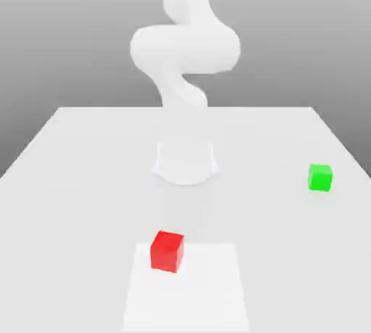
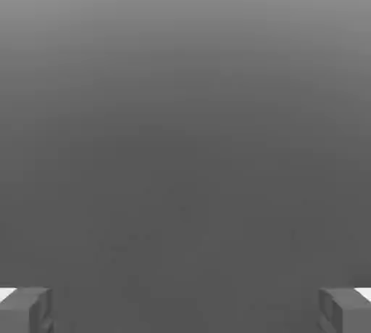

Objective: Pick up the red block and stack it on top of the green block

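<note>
The red block [image 1: 167, 250] is a small cube resting on the white table near the front, a little to the exterior view's left of centre. The green block [image 1: 319, 178] stands alone further back on the exterior view's right. The two cubes are far apart. My gripper [image 2: 185, 310] is open in the hand view: two grey fingertips [image 2: 27, 310] sit wide apart with only plain grey background between them and nothing held. The white arm [image 1: 185, 48] rises from its base behind the red block.
The arm's round white base [image 1: 185, 163] sits mid-table between and behind the cubes. A brighter square patch [image 1: 203, 288] marks the table [image 1: 80, 179] surface at the front, under the red block. The table's edges run off on both sides.
</note>
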Controlling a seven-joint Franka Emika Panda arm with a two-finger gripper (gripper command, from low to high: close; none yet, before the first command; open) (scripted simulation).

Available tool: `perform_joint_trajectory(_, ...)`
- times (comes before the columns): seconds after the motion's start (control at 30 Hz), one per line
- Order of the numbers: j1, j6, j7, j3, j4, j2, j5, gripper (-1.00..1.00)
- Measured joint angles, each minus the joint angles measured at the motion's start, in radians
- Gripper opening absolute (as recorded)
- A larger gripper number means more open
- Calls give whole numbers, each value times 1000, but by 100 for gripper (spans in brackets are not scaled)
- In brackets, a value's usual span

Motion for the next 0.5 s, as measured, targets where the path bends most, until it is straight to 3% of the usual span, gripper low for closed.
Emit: perform_joint_trajectory(0.5,-75,368,128,4,-421,527,-5,0)
